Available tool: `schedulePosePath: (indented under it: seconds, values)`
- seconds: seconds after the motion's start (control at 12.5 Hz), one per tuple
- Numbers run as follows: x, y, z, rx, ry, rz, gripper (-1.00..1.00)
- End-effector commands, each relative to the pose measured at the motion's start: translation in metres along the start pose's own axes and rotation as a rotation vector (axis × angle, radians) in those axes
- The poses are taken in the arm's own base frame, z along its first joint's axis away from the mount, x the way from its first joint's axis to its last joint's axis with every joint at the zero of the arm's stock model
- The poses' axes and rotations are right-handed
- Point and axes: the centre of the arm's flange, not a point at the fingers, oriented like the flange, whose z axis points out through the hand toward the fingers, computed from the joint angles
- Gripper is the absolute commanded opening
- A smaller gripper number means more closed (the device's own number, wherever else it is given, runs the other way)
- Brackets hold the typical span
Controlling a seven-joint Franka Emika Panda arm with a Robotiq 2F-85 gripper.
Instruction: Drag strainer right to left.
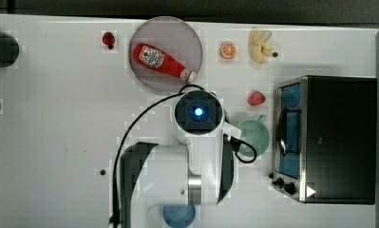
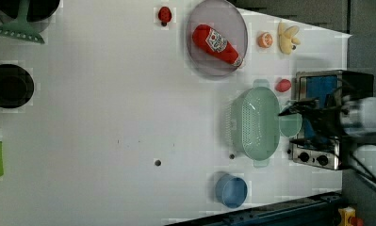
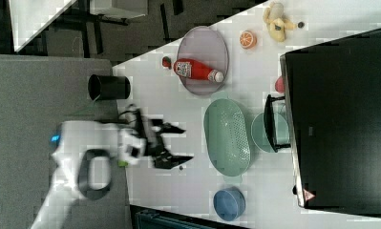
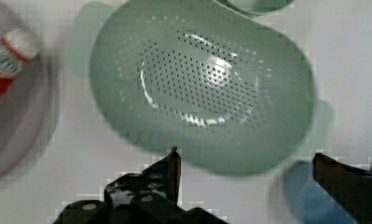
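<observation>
Strainer (image 2: 255,123) holds nothing; ketchup bottle (image 2: 217,44) lies on plate (image 2: 200,63).

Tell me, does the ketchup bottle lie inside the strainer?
No, the ketchup bottle lies on the grey plate, while the strainer holds nothing.

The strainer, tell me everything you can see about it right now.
The strainer is a pale green oval basket, plastic by its look, with a perforated centre, a smooth rim and a small tab handle at each end. It sits upright and empty on the white table, between the grey plate and the blue cup, the green mug beside it. The open gripper hovers above, not touching.
</observation>
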Motion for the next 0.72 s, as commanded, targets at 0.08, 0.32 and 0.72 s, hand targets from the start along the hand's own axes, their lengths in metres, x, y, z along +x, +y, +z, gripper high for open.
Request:
schedulePosePath:
  seconds: [0.08,0.32,0.72]
  values:
    - [0.008,-0.005,0.032,0.022,0.007,0.173,1.0]
    - [0.011,-0.024,0.088,0.059,0.01,0.286,1.0]
    - [0.001,-0.031,0.166,0.096,0.009,0.312,1.0]
